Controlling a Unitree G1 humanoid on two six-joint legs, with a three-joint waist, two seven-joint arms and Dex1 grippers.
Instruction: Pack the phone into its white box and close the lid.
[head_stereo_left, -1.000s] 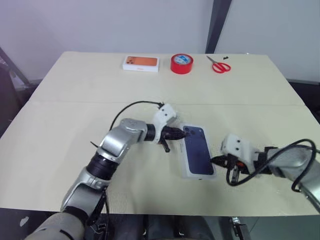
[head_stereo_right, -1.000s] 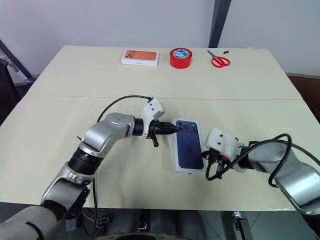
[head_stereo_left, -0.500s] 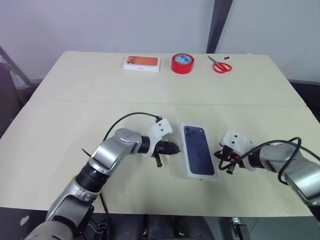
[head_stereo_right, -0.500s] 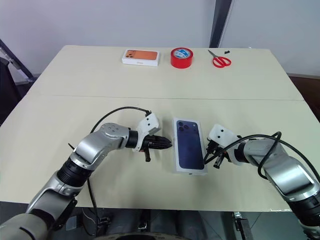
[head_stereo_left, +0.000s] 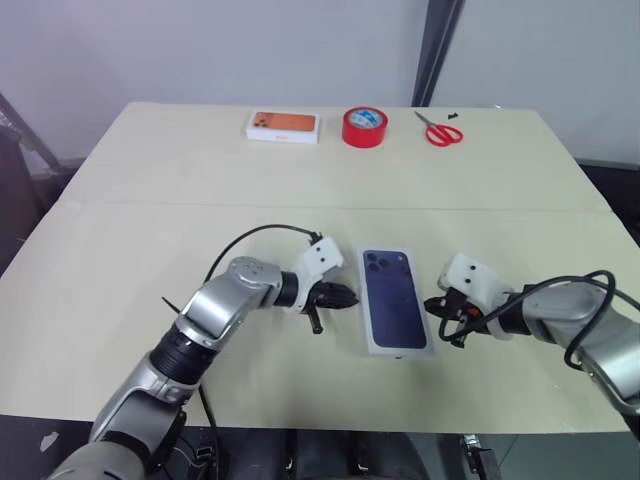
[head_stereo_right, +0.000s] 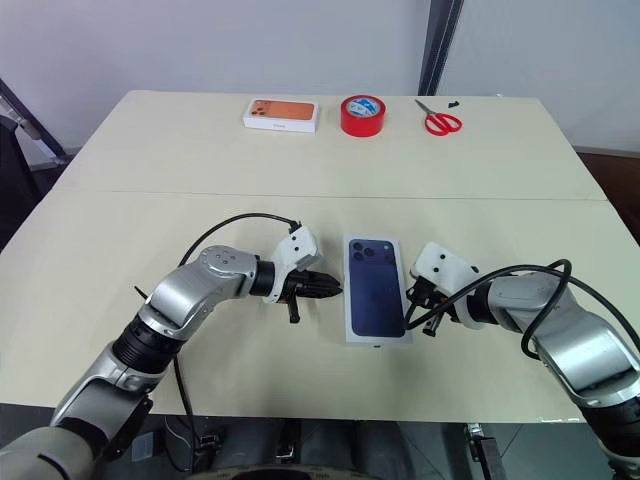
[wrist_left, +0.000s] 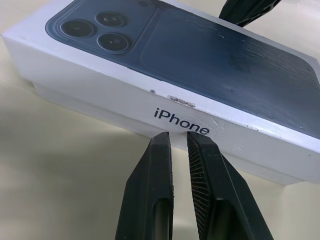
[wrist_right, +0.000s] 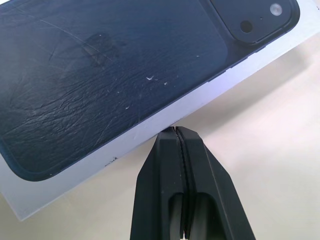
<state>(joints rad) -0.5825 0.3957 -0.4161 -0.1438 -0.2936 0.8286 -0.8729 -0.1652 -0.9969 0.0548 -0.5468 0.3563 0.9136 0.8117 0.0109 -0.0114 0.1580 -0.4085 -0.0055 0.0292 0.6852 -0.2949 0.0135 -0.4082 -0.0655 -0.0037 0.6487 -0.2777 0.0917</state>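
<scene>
A closed white box (head_stereo_left: 393, 312) lies flat in the middle of the table, its lid (wrist_left: 200, 65) on top. The lid bears a dark navy phone picture, and "iPhone" is printed on its side. The phone itself is hidden. My left gripper (head_stereo_left: 352, 297) rests just off the box's left long side, aimed at it without touching. Its fingers (wrist_left: 202, 165) are almost together with nothing between them. My right gripper (head_stereo_left: 432, 305) is shut and empty, and its tips (wrist_right: 176, 131) sit at the box's right long edge.
Along the table's far edge lie a white box with an orange phone picture (head_stereo_left: 283, 126), a red tape roll (head_stereo_left: 363, 127) and red-handled scissors (head_stereo_left: 438, 130). A seam (head_stereo_left: 150, 205) crosses the tabletop behind the arms.
My left gripper has drawn back from the box's far-left corner and sunk a little. The box, skewed a second ago, now lies straighter. The right gripper stays at the right edge.
</scene>
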